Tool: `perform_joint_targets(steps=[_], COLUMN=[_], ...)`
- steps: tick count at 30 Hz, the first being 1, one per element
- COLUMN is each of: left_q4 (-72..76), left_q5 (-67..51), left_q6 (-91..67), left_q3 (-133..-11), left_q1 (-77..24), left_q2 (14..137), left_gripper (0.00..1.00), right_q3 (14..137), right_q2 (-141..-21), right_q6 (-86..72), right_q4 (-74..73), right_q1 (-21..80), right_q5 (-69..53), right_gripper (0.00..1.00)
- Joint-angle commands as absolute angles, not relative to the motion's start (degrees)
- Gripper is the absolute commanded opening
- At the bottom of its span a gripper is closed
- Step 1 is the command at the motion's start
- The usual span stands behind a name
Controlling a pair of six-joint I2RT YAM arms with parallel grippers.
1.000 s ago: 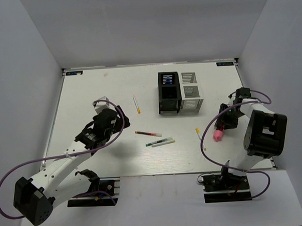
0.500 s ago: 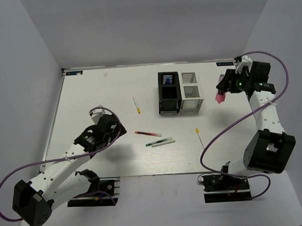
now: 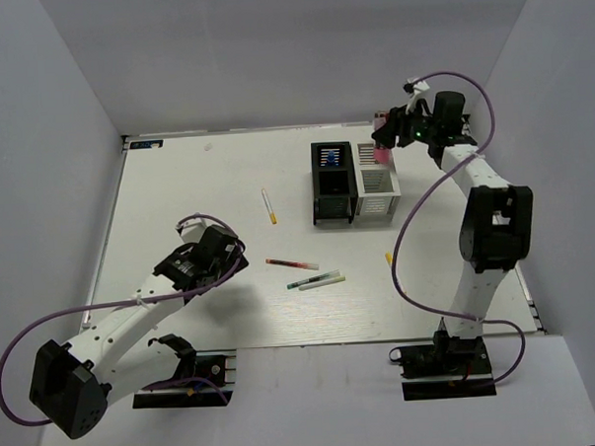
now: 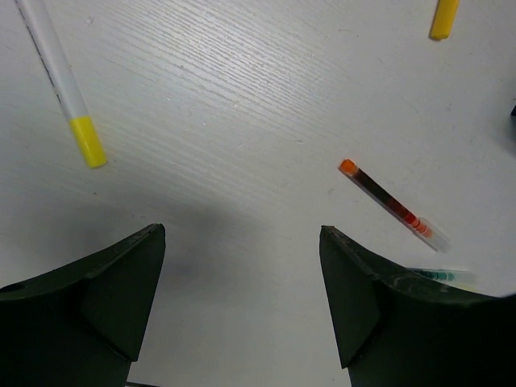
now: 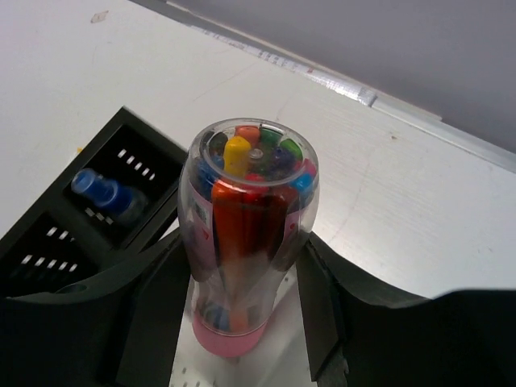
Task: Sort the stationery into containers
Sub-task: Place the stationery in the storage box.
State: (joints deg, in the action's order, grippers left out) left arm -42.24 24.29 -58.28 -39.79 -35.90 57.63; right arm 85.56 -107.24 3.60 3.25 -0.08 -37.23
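Tabletop (image 3: 197, 188) of white, fine-grained board carries everything; the left wrist view best shows its grain.

The right arm reaches high over the far side. A second ago it was low at the table's near right. The right gripper (image 3: 385, 138) is clamped around a clear, bulbous plastic tube with a pink base (image 5: 246, 242). The overhead view shows its pink base and reddish upper part above the white-grey organiser's rear. The right wrist view shows it packed with orange, yellow, green and blue sticks, with a dark finger (image 5: 322, 298) pressing on each side.

The left gripper (image 4: 242, 282) hovers over bare table with its matt black fingers (image 4: 121, 298) spread wide, holding nothing. That arm has barely shifted.

A black slatted square organiser (image 3: 332, 182) and a white-grey slatted square organiser (image 3: 376, 183) stand touching, side by side.

Green-and-white pens (image 3: 316, 280) lie together at mid-table. A slim red pen with an orange end (image 4: 391, 205) lies just beyond them. A thin white pen with a yellow tip (image 4: 60, 89) lies well apart.

A small clear bottle with a blue cap (image 5: 105, 193) sits in the black organiser's rear compartment. It shows clearly only in the right wrist view.
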Motion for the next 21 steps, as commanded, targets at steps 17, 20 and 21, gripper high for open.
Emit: perform_joint_targets(steps=[17,20,21], left_q4=[-46.1,-46.8,-46.8], left_q5=[28.3,30.0,30.7], left_q6=[-65.7,-66.2,-66.2], left_q3=[-43.0,-45.4,-46.0], left_q1=[-35.8,-35.2,-35.2], left_q2=[61.5,67.6,68.9], left_gripper=[0.99,0.99,0.99], right_q3=[85.0,83.9,83.8], right_q2=[-111.7,-110.6,-109.9], right_q6=[6.9,6.5,6.6], right_q4=[17.8,17.9,17.8], right_q1=[4.0,3.7,3.6], right_q5=[-37.8,-38.0,-38.2], right_gripper=[0.43,0.48,0.51])
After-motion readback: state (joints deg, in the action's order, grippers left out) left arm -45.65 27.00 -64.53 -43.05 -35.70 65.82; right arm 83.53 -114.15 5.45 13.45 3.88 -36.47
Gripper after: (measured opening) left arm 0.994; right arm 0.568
